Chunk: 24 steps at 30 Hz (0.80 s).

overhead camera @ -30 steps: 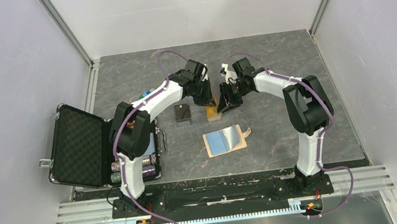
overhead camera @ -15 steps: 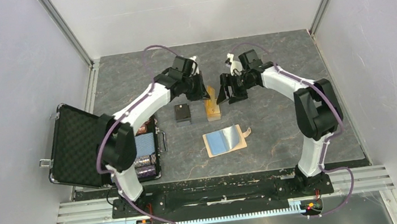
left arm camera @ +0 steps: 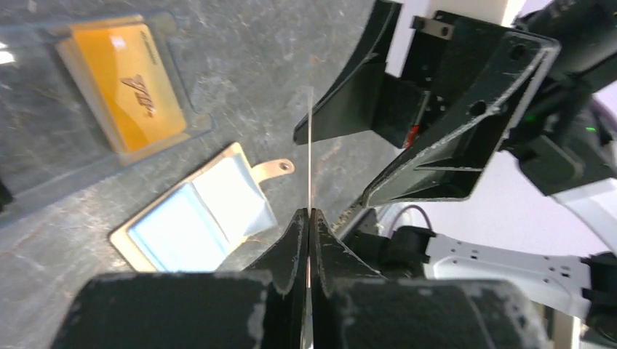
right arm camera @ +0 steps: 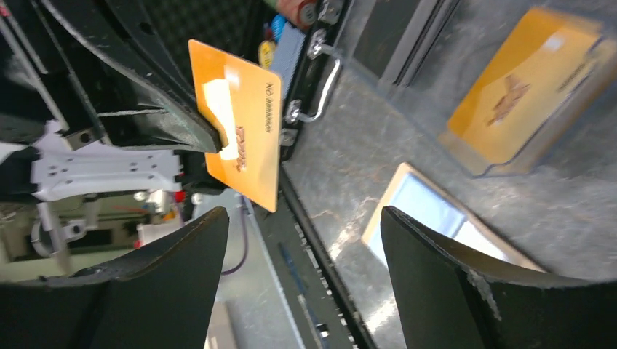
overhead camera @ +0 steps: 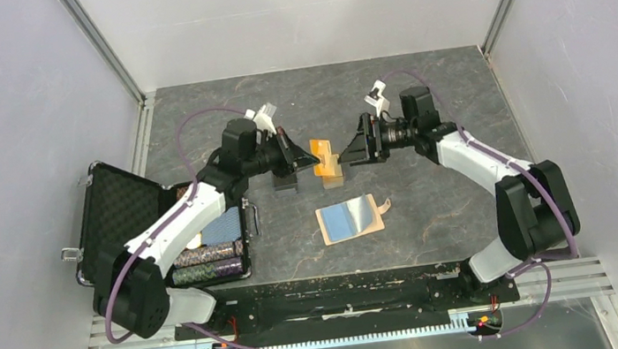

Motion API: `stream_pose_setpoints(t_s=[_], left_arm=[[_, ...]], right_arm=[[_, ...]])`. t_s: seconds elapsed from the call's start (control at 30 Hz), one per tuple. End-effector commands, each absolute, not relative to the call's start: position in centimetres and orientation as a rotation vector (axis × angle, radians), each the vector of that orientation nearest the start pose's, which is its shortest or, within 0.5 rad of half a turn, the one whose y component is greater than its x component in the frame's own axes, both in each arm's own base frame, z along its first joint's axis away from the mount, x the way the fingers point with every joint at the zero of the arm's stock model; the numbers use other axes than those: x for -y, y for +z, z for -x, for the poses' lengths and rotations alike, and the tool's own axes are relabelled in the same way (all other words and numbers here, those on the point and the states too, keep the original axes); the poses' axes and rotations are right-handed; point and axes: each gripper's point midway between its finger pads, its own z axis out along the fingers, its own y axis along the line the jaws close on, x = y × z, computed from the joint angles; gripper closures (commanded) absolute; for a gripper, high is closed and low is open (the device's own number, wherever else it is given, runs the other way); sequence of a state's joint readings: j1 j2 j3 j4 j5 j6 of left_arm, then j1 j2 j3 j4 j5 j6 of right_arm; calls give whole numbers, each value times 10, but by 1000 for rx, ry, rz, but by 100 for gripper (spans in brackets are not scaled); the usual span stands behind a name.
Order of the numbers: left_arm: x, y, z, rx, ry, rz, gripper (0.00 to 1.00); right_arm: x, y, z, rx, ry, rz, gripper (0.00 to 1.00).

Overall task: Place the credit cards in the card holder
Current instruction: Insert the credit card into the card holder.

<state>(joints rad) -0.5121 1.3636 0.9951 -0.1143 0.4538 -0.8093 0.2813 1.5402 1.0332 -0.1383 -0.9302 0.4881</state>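
The left gripper point(overhead camera: 301, 151) has its jaws pressed together on one edge of an orange credit card point(overhead camera: 320, 148) and holds it upright in the air. The right gripper point(overhead camera: 347, 152) faces it from 3 o'clock, jaws wide apart with nothing between them.

The main risk is the thin grip. Only a sliver of the card sits between the pads, so a knock from the right fingers point(right arm camera: 466, 291) or a quick swing could twist it or drop it. The card holder point(overhead camera: 349, 219) lies open, blue side up, at 6 o'clock from the card. Nothing pins it down, so pushing a card into a pocket may simply slide it along. A clear box point(overhead camera: 334, 174) with more orange inside sits just below the held card, and a dropped card could land on it.

The surface is a dark grey marbled mat point(overhead camera: 422, 107) that looks smooth. An open black case point(overhead camera: 120, 224) stands at 9 o'clock, and pale grey walls close in three sides
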Motion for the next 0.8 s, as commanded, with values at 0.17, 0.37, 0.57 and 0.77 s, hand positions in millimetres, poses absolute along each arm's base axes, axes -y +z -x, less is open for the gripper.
stream_pose_setpoints(t_s=[0.17, 0.37, 0.57, 0.77], left_arm=[[300, 255, -272, -2068, -1563, 12, 98], [298, 250, -266, -2079, -1574, 15, 98], [297, 237, -258, -2115, -1587, 27, 98], [292, 222, -255, -2152, -1561, 80, 65]], right_arm=[[-266, 238, -283, -2002, 1752, 337, 33], [-279, 247, -272, -1945, 1863, 316, 47], [-282, 254, -268, -1880, 1959, 286, 74], [-280, 255, -255, -1848, 2025, 302, 100]])
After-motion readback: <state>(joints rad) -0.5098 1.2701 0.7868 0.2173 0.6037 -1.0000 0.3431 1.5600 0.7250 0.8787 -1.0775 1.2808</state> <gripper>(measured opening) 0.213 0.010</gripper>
